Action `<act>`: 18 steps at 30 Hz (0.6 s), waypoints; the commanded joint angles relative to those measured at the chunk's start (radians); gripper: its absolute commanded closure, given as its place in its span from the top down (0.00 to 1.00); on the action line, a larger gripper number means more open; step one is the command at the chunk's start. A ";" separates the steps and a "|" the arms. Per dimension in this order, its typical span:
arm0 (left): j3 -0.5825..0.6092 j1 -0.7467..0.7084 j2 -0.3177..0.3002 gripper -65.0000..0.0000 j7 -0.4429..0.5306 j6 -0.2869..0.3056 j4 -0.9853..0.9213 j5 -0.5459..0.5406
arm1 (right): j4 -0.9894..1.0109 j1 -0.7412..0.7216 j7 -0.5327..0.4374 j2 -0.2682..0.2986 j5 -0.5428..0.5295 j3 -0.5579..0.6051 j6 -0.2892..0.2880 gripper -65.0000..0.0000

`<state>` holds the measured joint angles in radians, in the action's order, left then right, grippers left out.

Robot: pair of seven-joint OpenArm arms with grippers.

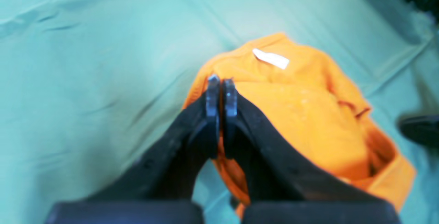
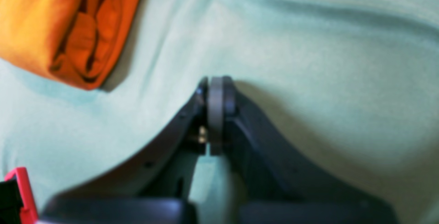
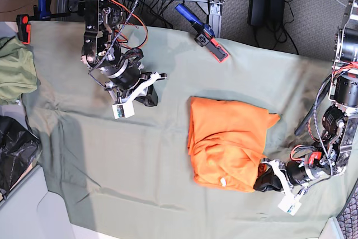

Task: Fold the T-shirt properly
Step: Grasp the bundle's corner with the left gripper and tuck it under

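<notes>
Left claw [image 1: 221, 80] clamped on the T-shirt [image 1: 301, 114] edge; right claw [image 2: 216, 80] together, well apart.

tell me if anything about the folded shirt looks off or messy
The shirt is folded into a compact stack, but not squarely: its right edge juts out in a point, and loose layers bunch at one open end. A white tag shows on top. The left claw is shut at the shirt's edge.
</notes>
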<state>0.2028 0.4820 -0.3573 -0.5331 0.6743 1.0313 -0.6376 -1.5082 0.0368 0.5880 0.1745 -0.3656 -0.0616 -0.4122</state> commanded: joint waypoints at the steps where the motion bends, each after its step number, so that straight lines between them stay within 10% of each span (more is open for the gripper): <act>1: -0.005 0.033 -0.009 0.00 0.039 0.024 0.014 0.007 | -0.014 -0.006 0.000 0.005 0.002 -0.003 -0.090 0.00; 18: 0.064 0.032 -0.009 0.00 0.171 0.024 0.014 0.247 | -0.014 -0.006 0.000 0.005 0.002 -0.003 -0.090 0.00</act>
<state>0.2722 0.4820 -0.3573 -0.3885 0.6777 1.0313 -0.3771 -1.5082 0.0372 0.5880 0.1745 -0.3656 -0.0616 -0.4122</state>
